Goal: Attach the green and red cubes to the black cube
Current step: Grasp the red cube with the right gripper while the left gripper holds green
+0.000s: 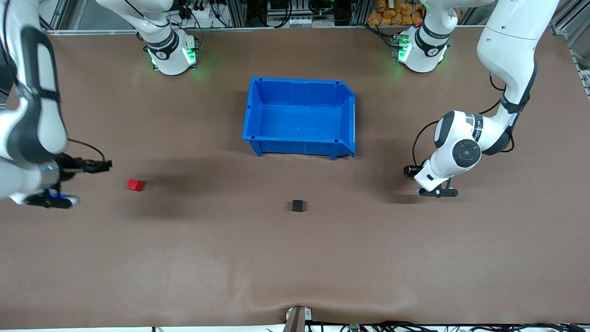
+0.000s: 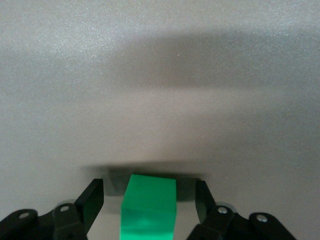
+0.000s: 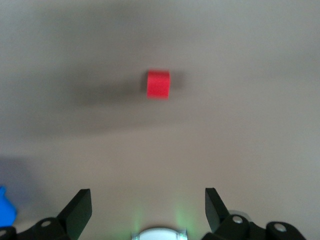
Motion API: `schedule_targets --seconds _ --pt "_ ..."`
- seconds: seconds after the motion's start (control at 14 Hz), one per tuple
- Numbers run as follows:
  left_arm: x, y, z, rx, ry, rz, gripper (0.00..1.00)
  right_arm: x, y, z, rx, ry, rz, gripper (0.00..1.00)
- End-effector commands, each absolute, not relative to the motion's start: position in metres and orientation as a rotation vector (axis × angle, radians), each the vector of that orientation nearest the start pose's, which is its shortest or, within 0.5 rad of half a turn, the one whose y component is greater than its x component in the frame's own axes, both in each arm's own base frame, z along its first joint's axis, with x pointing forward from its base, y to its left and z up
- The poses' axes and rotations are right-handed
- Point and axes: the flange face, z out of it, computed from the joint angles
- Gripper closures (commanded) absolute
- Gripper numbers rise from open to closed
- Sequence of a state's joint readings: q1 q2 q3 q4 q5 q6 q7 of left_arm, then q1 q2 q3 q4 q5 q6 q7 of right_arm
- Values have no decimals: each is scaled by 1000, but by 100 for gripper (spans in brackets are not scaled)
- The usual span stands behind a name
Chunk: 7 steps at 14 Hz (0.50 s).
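The black cube (image 1: 297,205) sits on the brown table, nearer to the front camera than the blue bin. The red cube (image 1: 135,185) lies toward the right arm's end and also shows in the right wrist view (image 3: 158,84). The green cube (image 2: 150,207) shows only in the left wrist view; the left arm hides it in the front view. My left gripper (image 1: 438,192) (image 2: 149,189) is low at the table and open, one finger on each side of the green cube with a gap on both sides. My right gripper (image 1: 48,201) (image 3: 146,195) is open and empty, beside the red cube and apart from it.
The open blue bin (image 1: 295,146) stands at the table's middle, farther from the front camera than the black cube. Both arm bases stand along the table's farthest edge. A small bracket (image 1: 297,318) sits at the table's nearest edge.
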State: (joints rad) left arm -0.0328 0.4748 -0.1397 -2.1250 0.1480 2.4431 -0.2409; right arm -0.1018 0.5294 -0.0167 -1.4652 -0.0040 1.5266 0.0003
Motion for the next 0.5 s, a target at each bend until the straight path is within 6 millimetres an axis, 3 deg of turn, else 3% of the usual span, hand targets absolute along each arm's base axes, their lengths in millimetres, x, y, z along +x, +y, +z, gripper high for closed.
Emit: schedule_targets --seconds 0.0,0.07,0.29,0.36,0.43 --pt "551 -106 172 -3067 51 198 27 652 -98 289 -3032 210 727 0" --pt "552 -105 172 -3067 48 198 35 655 -95 276 -3040 202 704 0" --pt "551 -106 173 -3064 -17 196 94 652 -97 219 -3032 216 679 0" --pt "551 -107 174 -3063 -55 192 100 652 -94 209 -3028 207 695 0" --pt "552 -108 175 -3062 -86 186 100 651 -92 200 -3028 200 697 13"
